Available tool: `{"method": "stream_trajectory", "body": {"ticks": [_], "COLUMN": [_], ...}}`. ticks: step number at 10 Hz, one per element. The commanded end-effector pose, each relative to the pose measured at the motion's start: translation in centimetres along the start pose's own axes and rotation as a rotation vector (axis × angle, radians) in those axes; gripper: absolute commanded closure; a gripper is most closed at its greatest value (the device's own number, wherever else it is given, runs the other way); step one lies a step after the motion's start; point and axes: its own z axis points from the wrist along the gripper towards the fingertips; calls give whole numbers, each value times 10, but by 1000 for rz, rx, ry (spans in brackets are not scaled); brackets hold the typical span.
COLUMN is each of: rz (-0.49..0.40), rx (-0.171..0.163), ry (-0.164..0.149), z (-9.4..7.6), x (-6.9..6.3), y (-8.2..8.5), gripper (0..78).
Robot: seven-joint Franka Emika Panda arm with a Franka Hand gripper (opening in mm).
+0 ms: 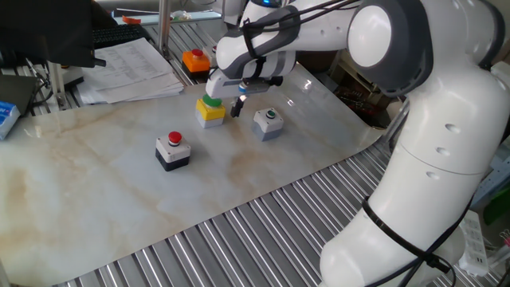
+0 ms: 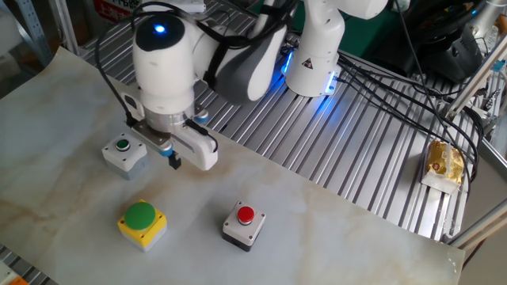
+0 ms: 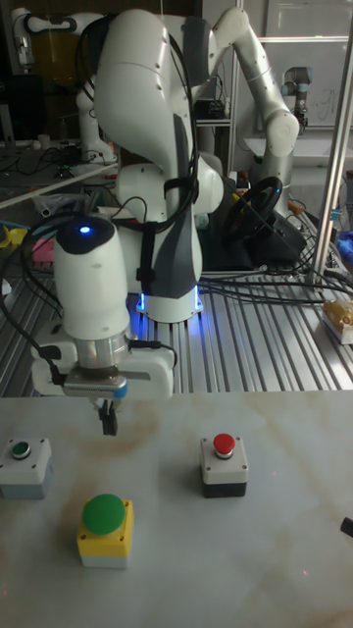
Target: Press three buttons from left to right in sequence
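Observation:
Three button boxes sit on the marble-patterned table. The red button on its white-topped black box (image 1: 172, 150) (image 2: 242, 224) (image 3: 225, 462) is untouched. The green button on the yellow box (image 1: 210, 110) (image 2: 142, 223) (image 3: 105, 526) is partly covered by the hand in one fixed view. The dark-green button on the grey box (image 1: 268, 122) (image 2: 124, 153) (image 3: 25, 465) stands free. My gripper (image 1: 237, 108) (image 2: 175, 162) (image 3: 108, 420) hangs above the table between the grey and yellow boxes, touching neither. Its fingertips are pressed together with nothing in them.
An orange box with a red button (image 1: 196, 60) and a stack of papers (image 1: 127, 68) lie at the back of the table. Metal slats (image 2: 333, 150) border the mat, and my own arm's base (image 2: 313, 55) stands on them.

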Motion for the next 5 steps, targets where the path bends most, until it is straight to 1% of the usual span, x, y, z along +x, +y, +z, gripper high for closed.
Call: {"method": "stream_trajectory", "body": {"ticks": [1,5], "rz": [-20,-25], "rx": [13,10], "ry": [-5,0], "z": [-5,-8], "x": [-9,-15], "y": [-4,-6], "gripper": [764,764]}}
